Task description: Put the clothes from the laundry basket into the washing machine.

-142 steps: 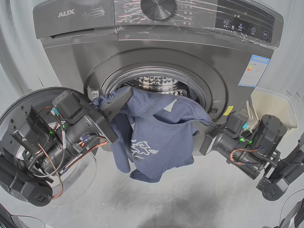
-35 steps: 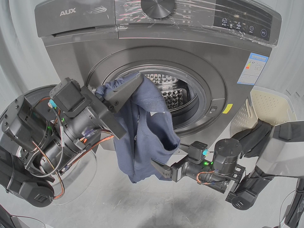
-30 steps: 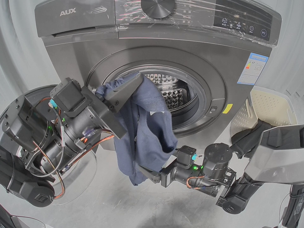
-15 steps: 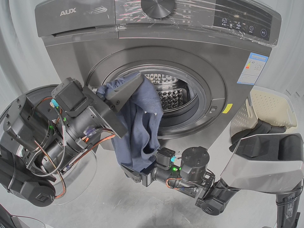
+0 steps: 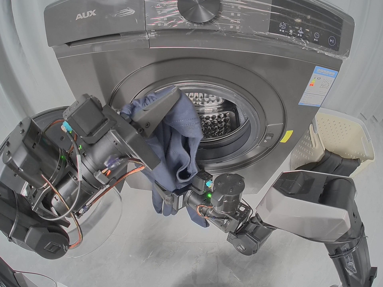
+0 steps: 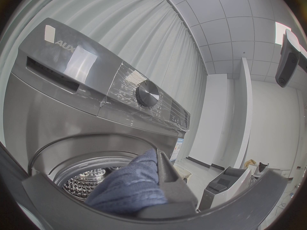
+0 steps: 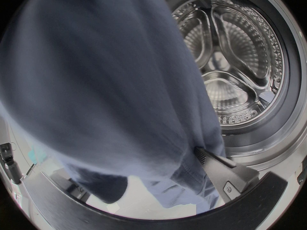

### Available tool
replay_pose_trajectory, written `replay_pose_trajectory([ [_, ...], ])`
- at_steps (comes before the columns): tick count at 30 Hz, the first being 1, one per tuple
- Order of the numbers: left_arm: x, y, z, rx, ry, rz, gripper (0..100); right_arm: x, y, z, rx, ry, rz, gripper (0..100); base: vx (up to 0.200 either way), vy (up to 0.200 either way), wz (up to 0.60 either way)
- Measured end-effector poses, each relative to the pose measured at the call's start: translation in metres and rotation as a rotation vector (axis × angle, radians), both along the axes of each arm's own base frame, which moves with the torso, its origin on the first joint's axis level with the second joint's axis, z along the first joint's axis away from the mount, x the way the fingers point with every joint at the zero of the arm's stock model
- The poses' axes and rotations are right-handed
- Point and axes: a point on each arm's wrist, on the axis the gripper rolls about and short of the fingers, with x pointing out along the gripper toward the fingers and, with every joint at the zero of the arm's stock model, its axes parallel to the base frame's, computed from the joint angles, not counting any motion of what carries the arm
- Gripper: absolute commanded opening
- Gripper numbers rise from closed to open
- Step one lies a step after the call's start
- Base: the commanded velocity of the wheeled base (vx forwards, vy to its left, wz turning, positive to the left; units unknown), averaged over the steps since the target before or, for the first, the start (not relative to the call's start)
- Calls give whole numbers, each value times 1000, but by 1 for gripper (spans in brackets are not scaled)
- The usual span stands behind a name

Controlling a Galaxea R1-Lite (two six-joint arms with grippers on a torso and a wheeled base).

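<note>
Garment: a dark blue cotton T-shirt [image 5: 179,140] is hanging in front of the grey front-loading washing machine [image 5: 239,80], draped down across the left half of its round opening; none of it is lying inside the steel drum [image 5: 215,122] yet.

How it will handle: I am judging it light, limp and not at all fragile. It is bunching and folding on itself, so a loose tail will be dragging over the machine's door rim unless something lifts it.

Where to take hold: the bunched top is giving a thick, safe grip. The lower hem, dangling below the opening, is the second place worth catching.

Left arm: it is reaching up from the left of the machine, with its wrist tilted towards the top edge of the opening.

Left pincer [image 5: 153,108]: it is clamping the shirt's upper bunch, with cloth bulging out beside its fingers [image 6: 172,179].

Right arm: it is stretching low across the machine's front, below the opening.

Right pincer [image 5: 165,196]: its fingers [image 7: 224,171] are standing apart, with the shirt's lower folds hanging between them; it is not closing on them yet.

Basket: the cream perforated plastic laundry basket [image 5: 343,136] is sitting to the right of the machine.
</note>
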Motion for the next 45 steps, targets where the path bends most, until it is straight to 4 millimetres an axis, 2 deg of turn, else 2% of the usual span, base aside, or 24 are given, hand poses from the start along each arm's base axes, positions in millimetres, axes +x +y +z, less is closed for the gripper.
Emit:
replay_pose_trajectory([
  [4, 0, 0, 1, -4, -2, -1, 0, 8, -3, -4, 6, 6, -24, 100, 0, 0, 0],
  [5, 0, 0, 1, -4, -2, -1, 0, 10, -4, -5, 9, 8, -30, 0, 0, 0, 0],
  [11, 0, 1, 2, -6, -4, 0, 0, 15, -9, -2, 31, 4, -56, 0, 0, 0, 0],
  [16, 1, 2, 2, -6, -4, 8, 0, 9, -18, 5, 26, 15, -64, 0, 0, 0, 0],
  [21, 6, 8, 0, 1, 3, 38, 0, -3, -38, 13, -7, 48, -77, 0, 0, 0, 0],
  [26, 15, 22, -10, 32, 36, 95, 0, -20, -68, 28, -35, 79, -102, 0, 0, 0, 0],
  [30, 18, 31, -35, 102, 112, 117, 0, -29, -86, 50, -16, 61, -121, 0, 0, 0, 0],
  [33, 17, 35, -58, 169, 177, 114, 0, -33, -92, 65, 8, 36, -127, 0, 0, 0, 0],
  [40, 10, 40, -107, 332, 309, 66, 0, -37, -93, 95, 75, -29, -126, 0, 0, 0, 0],
  [45, 3, 43, -136, 445, 385, 32, 0, -37, -90, 108, 109, -62, -121, 0, 0, 0, 0],
])
